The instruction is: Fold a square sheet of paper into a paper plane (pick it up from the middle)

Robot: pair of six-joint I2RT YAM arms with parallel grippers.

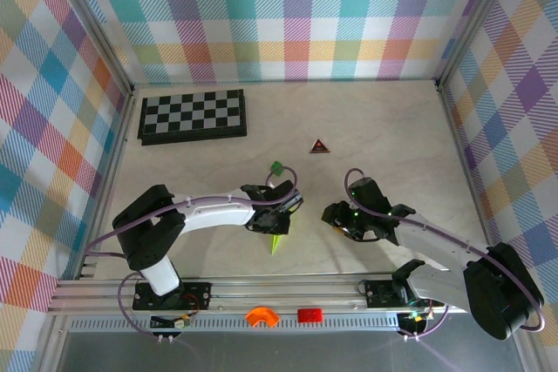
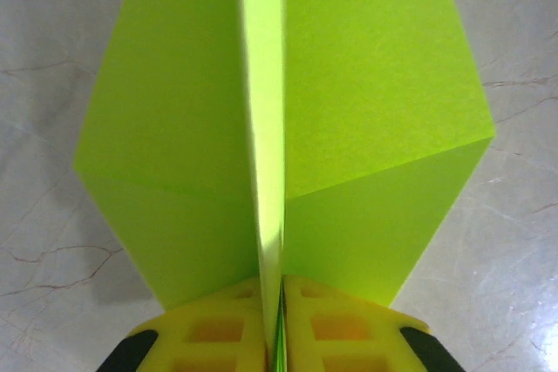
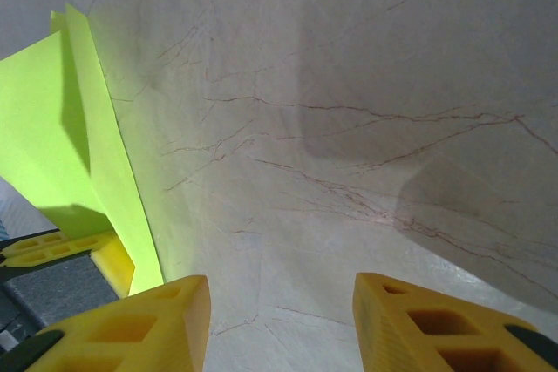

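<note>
The paper plane (image 1: 277, 241) is a lime yellow-green dart, its tip pointing toward the table's near edge. In the left wrist view its two wings (image 2: 366, 111) spread to either side of an upright centre fold. My left gripper (image 2: 281, 289) is shut on that fold, the yellow pads pressed against it from both sides. From above, the left gripper (image 1: 277, 219) sits right over the plane. My right gripper (image 1: 336, 215) hovers to the right of it, apart from it. Its jaws (image 3: 281, 302) stand open over bare table, and the plane (image 3: 61, 128) is at the left of that view.
A folded chessboard (image 1: 193, 116) lies at the back left. A small red triangle (image 1: 319, 146) and a tiny dark green block (image 1: 276, 166) rest mid-table behind the grippers. An orange piece (image 1: 261, 316) and a red piece (image 1: 309, 314) sit on the front rail.
</note>
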